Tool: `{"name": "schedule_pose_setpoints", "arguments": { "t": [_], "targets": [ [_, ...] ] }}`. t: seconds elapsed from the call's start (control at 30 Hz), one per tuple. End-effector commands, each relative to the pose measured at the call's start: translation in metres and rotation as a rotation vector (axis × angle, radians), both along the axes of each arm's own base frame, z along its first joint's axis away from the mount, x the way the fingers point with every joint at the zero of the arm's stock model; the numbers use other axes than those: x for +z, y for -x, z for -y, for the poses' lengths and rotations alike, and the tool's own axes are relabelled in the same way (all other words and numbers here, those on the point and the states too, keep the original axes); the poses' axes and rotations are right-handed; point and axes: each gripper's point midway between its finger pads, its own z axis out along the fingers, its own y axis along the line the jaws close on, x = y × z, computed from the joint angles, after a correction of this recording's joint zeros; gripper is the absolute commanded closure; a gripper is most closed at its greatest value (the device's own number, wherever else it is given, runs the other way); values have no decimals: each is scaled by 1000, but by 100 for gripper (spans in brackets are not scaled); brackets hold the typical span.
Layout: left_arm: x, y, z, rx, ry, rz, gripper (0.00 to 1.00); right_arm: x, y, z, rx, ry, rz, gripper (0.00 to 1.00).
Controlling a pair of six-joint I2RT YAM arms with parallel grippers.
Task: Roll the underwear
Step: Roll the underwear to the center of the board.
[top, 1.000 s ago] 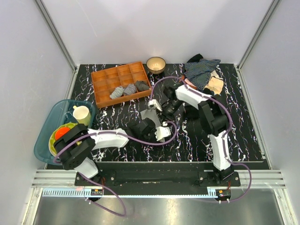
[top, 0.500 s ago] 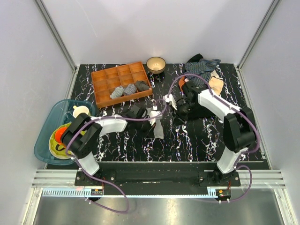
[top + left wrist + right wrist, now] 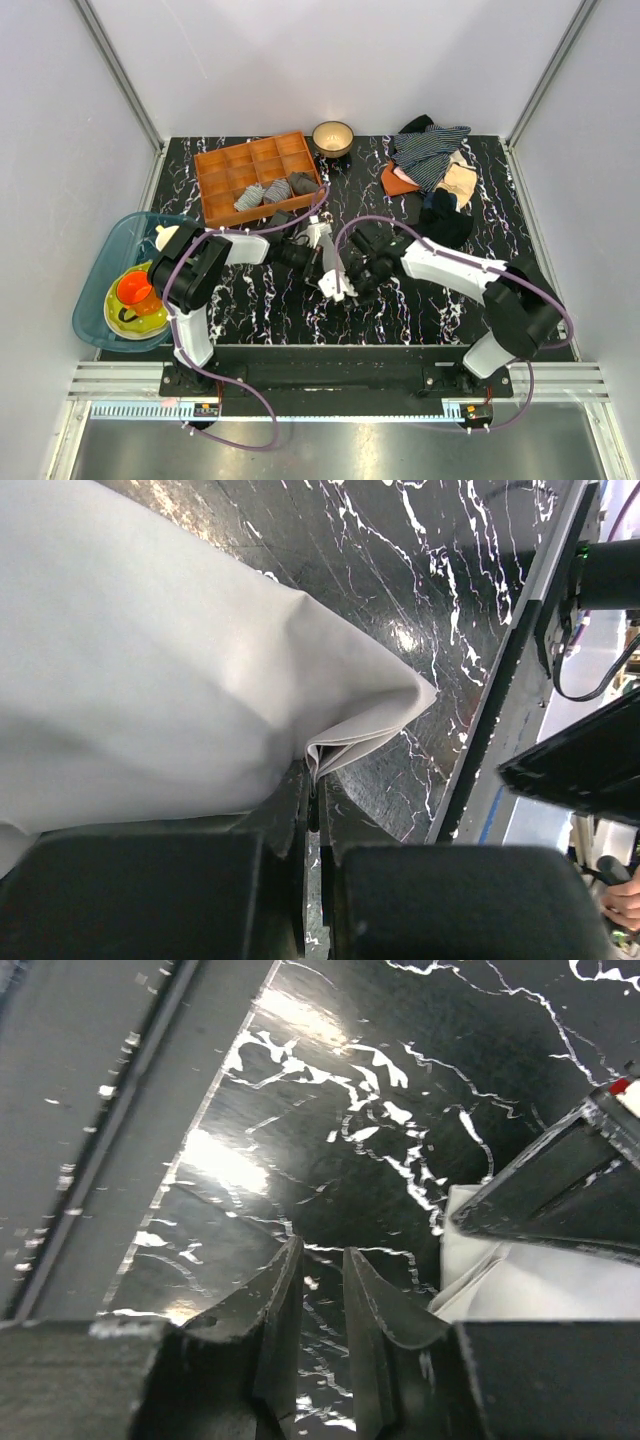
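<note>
The underwear [image 3: 331, 274] is a plain grey cloth, bunched near the middle of the black marble table. It fills the upper left of the left wrist view [image 3: 150, 670]. My left gripper [image 3: 318, 262] is shut on its folded edge [image 3: 318, 765]. My right gripper [image 3: 351, 281] hovers low over the bare table just right of the cloth. Its jaws stand a narrow gap apart with nothing between them [image 3: 320, 1275]. The cloth shows at the right of the right wrist view [image 3: 510, 1285], with a left finger [image 3: 545, 1185] above it.
An orange compartment tray [image 3: 215, 190] at the back left holds rolled garments [image 3: 263, 193]. A wooden bowl [image 3: 332, 137] stands to the right of it. A clothes pile with a striped garment [image 3: 430, 152] and a black garment [image 3: 446, 215] lies back right. A teal bin [image 3: 100, 270] of dishes sits left.
The left gripper has kept the cloth near the table's middle. The right gripper has come forward beside the cloth.
</note>
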Motion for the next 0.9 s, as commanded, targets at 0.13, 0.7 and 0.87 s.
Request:
{"name": "schedule_pose_setpoints", "arguments": {
  "t": [0.13, 0.7, 0.87],
  "targets": [
    [-17, -10, -8, 56, -40, -34, 100, -24, -52, -33, 6, 24, 243, 71],
    [-18, -12, -8, 64, -41, -36, 100, -31, -74, -34, -64, 47, 319, 64],
    [-17, -13, -9, 67, -40, -37, 100, -38, -80, -31, -74, 67, 344, 59]
  ]
}}
